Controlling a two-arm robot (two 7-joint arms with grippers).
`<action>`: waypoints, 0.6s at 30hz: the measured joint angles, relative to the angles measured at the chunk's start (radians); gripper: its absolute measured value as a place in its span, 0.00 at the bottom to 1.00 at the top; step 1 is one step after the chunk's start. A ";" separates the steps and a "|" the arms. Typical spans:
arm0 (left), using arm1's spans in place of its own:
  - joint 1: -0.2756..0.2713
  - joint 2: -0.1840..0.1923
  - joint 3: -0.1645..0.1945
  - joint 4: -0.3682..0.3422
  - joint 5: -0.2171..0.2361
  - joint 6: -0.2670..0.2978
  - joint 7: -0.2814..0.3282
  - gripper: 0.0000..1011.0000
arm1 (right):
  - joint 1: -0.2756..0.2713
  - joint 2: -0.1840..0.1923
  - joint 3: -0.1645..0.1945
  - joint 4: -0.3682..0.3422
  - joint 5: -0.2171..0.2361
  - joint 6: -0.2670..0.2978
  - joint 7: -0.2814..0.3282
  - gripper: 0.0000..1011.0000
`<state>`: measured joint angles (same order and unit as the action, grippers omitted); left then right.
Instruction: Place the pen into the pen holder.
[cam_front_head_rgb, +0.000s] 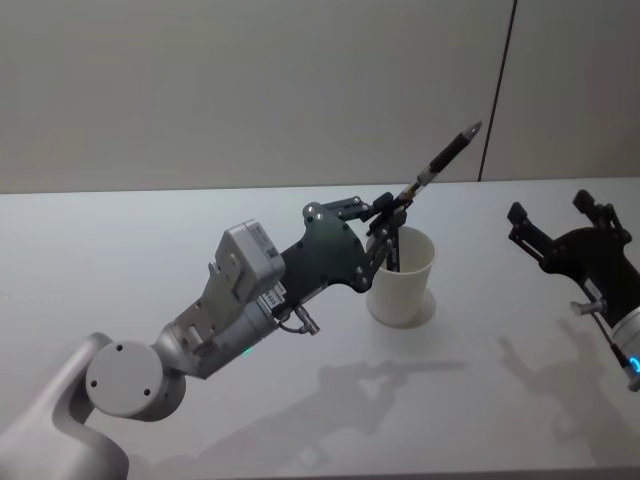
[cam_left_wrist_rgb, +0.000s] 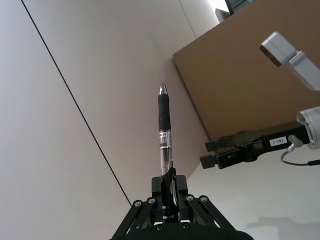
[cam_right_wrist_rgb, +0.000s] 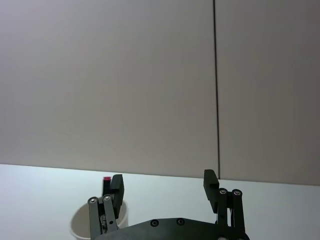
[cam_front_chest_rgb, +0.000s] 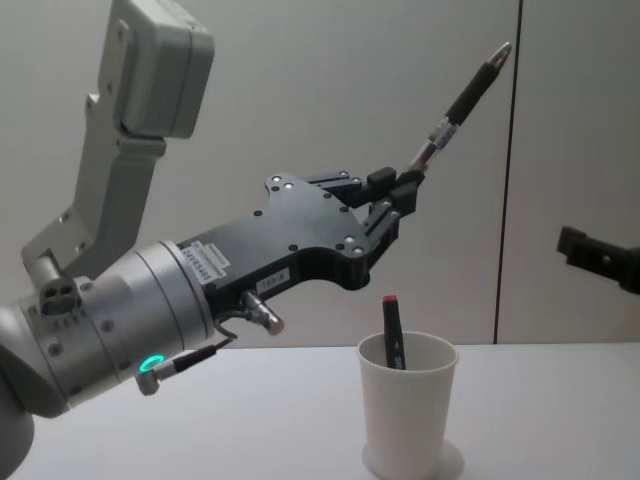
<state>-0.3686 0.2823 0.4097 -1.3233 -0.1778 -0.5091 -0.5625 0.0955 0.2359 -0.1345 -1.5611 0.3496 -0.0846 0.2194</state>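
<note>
My left gripper (cam_front_head_rgb: 393, 208) is shut on the lower end of a black and clear pen (cam_front_head_rgb: 445, 158). The pen slants up and to the right, in the air above the pen holder (cam_front_head_rgb: 402, 280), a white paper cup on the table. From the side, the pen (cam_front_chest_rgb: 460, 100) and the left gripper (cam_front_chest_rgb: 400, 195) are well above the cup's rim (cam_front_chest_rgb: 405, 350). Another dark pen with a red cap (cam_front_chest_rgb: 392, 330) stands inside the cup. My right gripper (cam_front_head_rgb: 550, 207) hovers open at the right, apart from the cup. The left wrist view has the held pen (cam_left_wrist_rgb: 164, 135) pointing away from the fingers.
The white table (cam_front_head_rgb: 150, 260) runs wide around the cup. A grey wall with a dark vertical seam (cam_front_head_rgb: 500, 90) stands behind it. A brown board (cam_left_wrist_rgb: 250, 75) shows in the left wrist view. The cup (cam_right_wrist_rgb: 80, 225) sits low to the left of the right gripper (cam_right_wrist_rgb: 164, 181).
</note>
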 joint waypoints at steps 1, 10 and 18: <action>0.000 0.000 0.000 0.000 0.000 0.000 -0.001 0.17 | -0.002 0.002 0.001 -0.003 0.005 -0.001 0.007 0.99; -0.002 -0.001 0.000 0.003 -0.002 -0.004 -0.006 0.17 | -0.022 0.033 0.014 -0.041 0.074 -0.013 0.149 0.99; -0.002 -0.001 0.000 0.004 -0.002 -0.005 -0.008 0.17 | -0.039 0.061 0.025 -0.075 0.146 -0.019 0.272 0.99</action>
<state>-0.3707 0.2813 0.4096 -1.3191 -0.1801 -0.5140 -0.5703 0.0565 0.2971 -0.1092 -1.6361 0.4956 -0.1036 0.4915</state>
